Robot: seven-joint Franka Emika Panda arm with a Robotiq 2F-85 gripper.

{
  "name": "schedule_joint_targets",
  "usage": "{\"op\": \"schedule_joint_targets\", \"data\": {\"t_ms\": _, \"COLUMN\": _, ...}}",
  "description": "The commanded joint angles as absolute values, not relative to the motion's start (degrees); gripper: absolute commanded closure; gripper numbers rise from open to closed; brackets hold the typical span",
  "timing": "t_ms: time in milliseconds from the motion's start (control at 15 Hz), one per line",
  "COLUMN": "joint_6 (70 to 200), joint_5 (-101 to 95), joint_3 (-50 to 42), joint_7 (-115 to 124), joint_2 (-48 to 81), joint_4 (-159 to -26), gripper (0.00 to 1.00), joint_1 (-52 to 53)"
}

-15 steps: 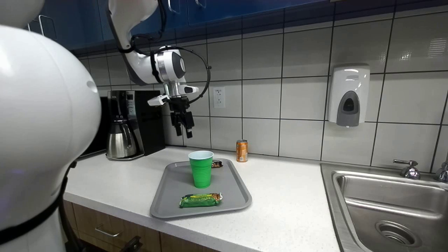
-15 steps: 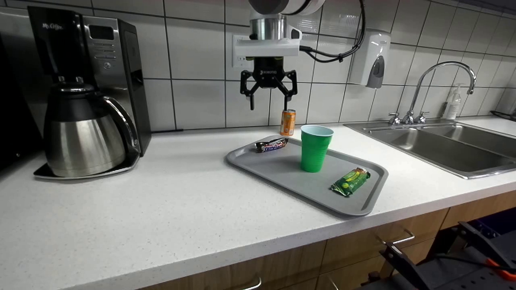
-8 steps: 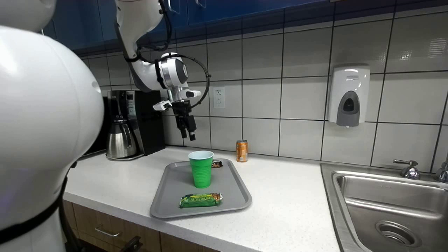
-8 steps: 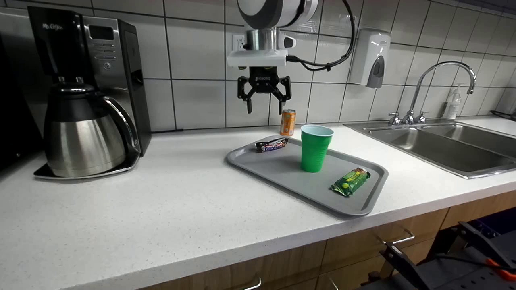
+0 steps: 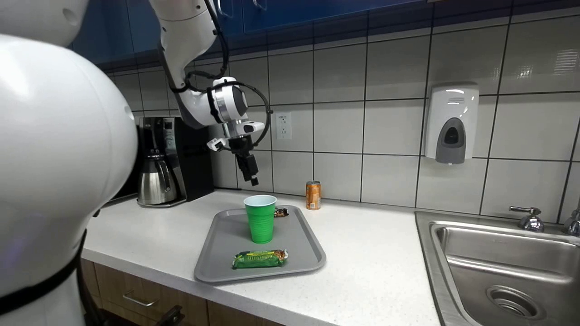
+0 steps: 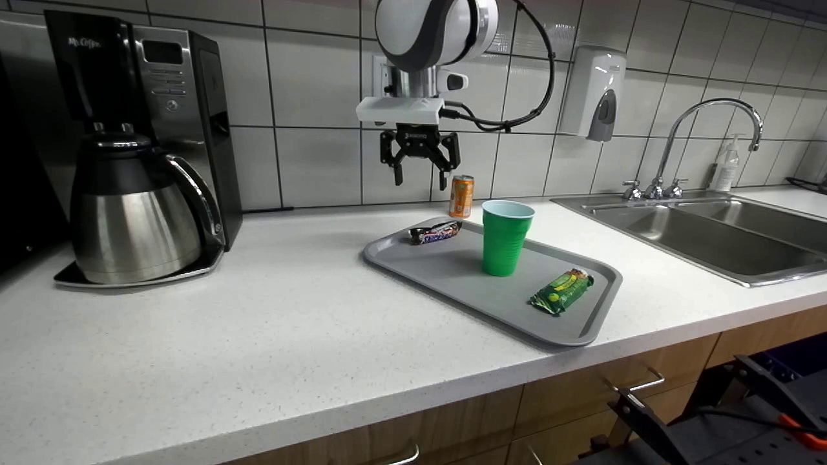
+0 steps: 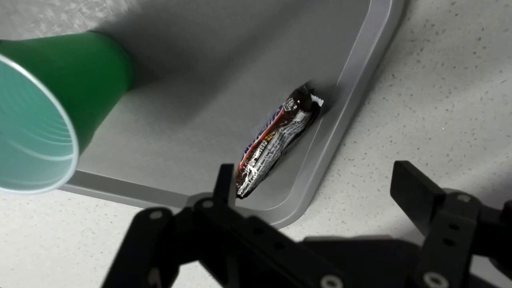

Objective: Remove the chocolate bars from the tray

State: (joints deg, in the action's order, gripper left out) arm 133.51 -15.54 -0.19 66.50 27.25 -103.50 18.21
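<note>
A chocolate bar in a green wrapper [image 5: 260,259] [image 6: 562,292] lies on the tray's near part in both exterior views. It is out of the wrist view. A second bar in a dark brown wrapper [image 6: 436,232] [image 7: 276,140] lies near a far corner of the tray; the cup partly hides it in an exterior view [image 5: 281,212]. The grey tray [image 5: 299,267] [image 6: 452,274] [image 7: 326,148] rests on the counter. My gripper [image 5: 254,182] [image 6: 420,182] [image 7: 314,176] is open and empty, in the air above the tray's far end. In the wrist view its left fingertip overlaps the dark bar's lower end.
A green cup [image 5: 260,222] [image 6: 504,242] [image 7: 92,72] stands upright on the tray between the bars. An orange can [image 5: 313,195] [image 6: 461,196] stands behind the tray by the tiled wall. A coffee maker [image 6: 187,116] is on one side, a sink [image 5: 498,271] on another.
My gripper has moved lower toward the tray's far end and tilted more. Its fingers have stayed open. The bars, cup and tray have not moved.
</note>
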Motion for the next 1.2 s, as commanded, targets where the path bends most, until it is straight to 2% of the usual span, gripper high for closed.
{"op": "schedule_joint_targets", "data": {"t_ms": 0, "joint_6": 134.40, "joint_5": -17.24, "joint_3": -2.22, "joint_7": 71.65, "joint_2": 30.06, "joint_4": -100.34, "gripper": 0.00, "joint_1": 19.67}}
{"op": "schedule_joint_targets", "data": {"t_ms": 1133, "joint_6": 139.57, "joint_5": -19.88, "joint_3": -7.95, "joint_7": 83.47, "joint_2": 36.73, "joint_4": -98.61, "gripper": 0.00, "joint_1": 22.25}}
